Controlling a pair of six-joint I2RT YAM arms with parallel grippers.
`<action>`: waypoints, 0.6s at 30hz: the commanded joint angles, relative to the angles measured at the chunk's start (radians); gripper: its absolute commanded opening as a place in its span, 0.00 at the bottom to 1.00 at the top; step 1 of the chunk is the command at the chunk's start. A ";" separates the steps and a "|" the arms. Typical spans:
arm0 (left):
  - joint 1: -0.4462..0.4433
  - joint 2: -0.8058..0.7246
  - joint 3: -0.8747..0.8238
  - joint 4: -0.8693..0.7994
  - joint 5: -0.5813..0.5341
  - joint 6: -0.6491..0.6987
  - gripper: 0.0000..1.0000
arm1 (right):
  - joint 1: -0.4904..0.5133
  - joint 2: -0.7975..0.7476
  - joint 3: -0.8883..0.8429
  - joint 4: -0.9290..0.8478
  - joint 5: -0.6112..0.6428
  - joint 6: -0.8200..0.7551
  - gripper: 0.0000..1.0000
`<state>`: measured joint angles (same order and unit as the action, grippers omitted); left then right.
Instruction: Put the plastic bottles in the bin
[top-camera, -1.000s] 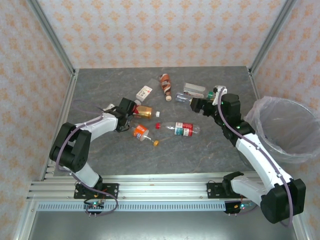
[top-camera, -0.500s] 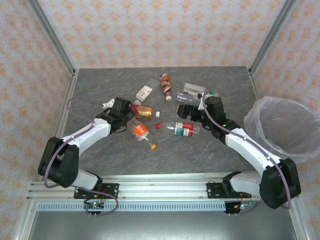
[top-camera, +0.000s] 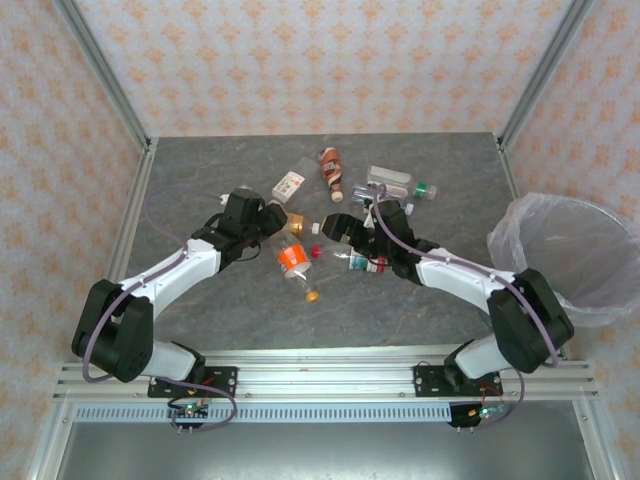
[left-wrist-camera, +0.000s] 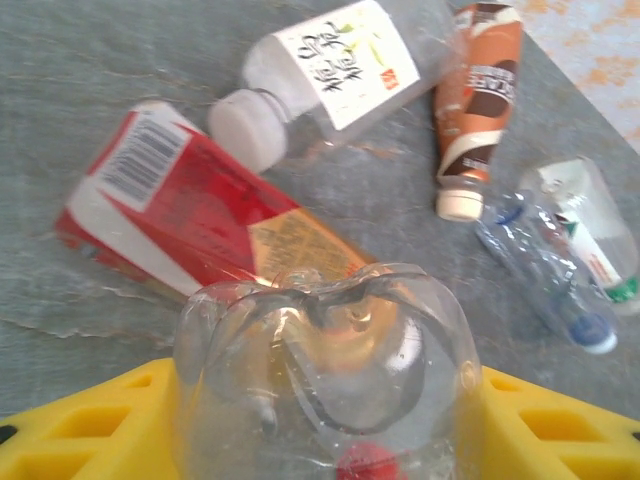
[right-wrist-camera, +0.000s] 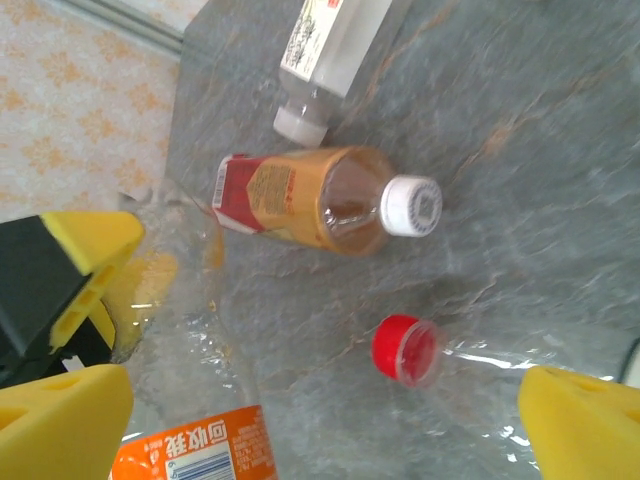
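- Left tool (top-camera: 274, 230), seen from above, sits at the clear base end of the orange-labelled bottle (top-camera: 293, 258) in the middle of the table (top-camera: 200, 300). The right tool (top-camera: 328, 236) hovers spread wide and empty by the red-capped bottle (top-camera: 366, 263). The bin (top-camera: 590, 295) stands well apart at the right edge, beyond the right arm. I judge the left arm's carry should arc clear of that arm.
- Left wrist view: the left tool (left-wrist-camera: 320, 432) has its yellow fingers (left-wrist-camera: 90, 425) against both sides of the orange-labelled bottle (left-wrist-camera: 320, 340), whose thin wall looks dented. A gentle, even squeeze and a straight lift seem best, as a hard pinch could let it slip. The amber bottle (left-wrist-camera: 190, 215) lies just beyond and should stay undisturbed.
- Right wrist view: the right tool (right-wrist-camera: 320, 425) grips nothing, its jaws far apart, with the red-capped bottle (right-wrist-camera: 405, 350) lying between them. Better to shift toward the body than the cap, lower, then close.
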<state>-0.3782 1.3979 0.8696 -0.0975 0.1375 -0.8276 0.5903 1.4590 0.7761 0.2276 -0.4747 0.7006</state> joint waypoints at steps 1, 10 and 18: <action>-0.006 -0.028 0.038 0.063 0.061 0.045 0.60 | 0.006 0.042 0.019 0.108 -0.124 0.098 0.99; -0.009 -0.010 0.076 0.084 0.107 0.046 0.60 | 0.053 0.091 0.042 0.241 -0.328 0.073 0.99; -0.011 0.016 0.112 0.128 0.151 0.036 0.60 | 0.101 0.142 0.083 0.221 -0.348 0.033 0.99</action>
<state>-0.3801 1.3972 0.9447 -0.0208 0.2573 -0.8024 0.6868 1.5784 0.8322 0.4103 -0.7849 0.7547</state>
